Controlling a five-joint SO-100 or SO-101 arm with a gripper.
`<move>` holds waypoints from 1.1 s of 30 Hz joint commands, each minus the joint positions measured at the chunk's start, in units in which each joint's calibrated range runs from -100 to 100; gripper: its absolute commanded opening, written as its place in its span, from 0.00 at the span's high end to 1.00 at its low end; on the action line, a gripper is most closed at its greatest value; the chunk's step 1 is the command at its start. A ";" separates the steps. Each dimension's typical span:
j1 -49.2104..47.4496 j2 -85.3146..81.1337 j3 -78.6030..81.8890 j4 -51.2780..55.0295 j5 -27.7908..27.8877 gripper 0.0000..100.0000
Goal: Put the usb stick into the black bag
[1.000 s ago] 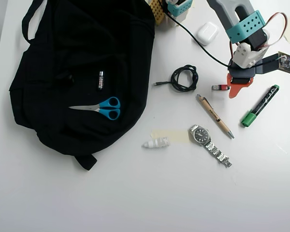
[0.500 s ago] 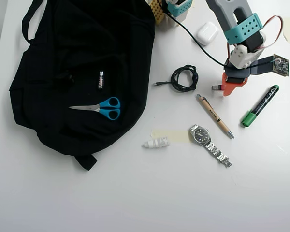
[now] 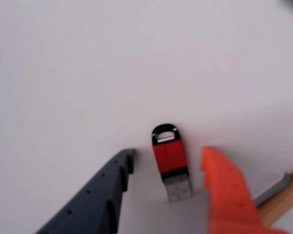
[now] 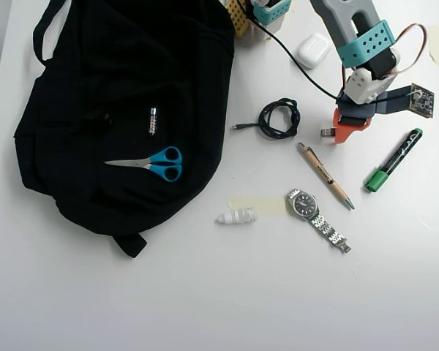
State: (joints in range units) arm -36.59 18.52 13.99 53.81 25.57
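Note:
The usb stick [image 3: 171, 161] is red with a black looped end and a silvery tip. In the wrist view it lies flat on the white table between my fingers. My gripper [image 3: 169, 155] is open around it: the dark grey finger [image 3: 107, 190] is to its left and the orange finger [image 3: 227, 190] to its right, neither clearly touching it. In the overhead view the stick's tip [image 4: 327, 132] pokes out left of the gripper [image 4: 338, 126]. The black bag [image 4: 95, 58] lies far to the left in the overhead view.
Blue scissors [image 4: 157, 162] and a small patterned cylinder [image 4: 153, 121] lie on the bag. A coiled black cable [image 4: 278, 117], a pen [image 4: 325, 175], a green marker [image 4: 394, 159], a watch [image 4: 314, 212] and a white case [image 4: 312, 50] lie around the gripper.

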 commanded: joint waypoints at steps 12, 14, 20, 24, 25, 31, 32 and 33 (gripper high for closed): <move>0.54 -1.34 -0.43 0.62 -0.19 0.98; 0.61 -1.75 -1.86 1.40 -0.19 0.98; 0.01 -3.83 -22.17 19.74 -0.14 0.98; 0.76 -3.91 -34.84 29.74 -2.08 0.98; 1.51 -3.99 -37.89 31.97 -3.91 0.98; 5.55 -3.99 -51.28 39.21 -12.67 0.98; 6.59 -3.99 -52.36 39.73 -13.30 0.98; 7.42 -3.99 -52.99 40.16 -13.82 0.98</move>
State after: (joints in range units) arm -31.38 18.35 -32.94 92.16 14.09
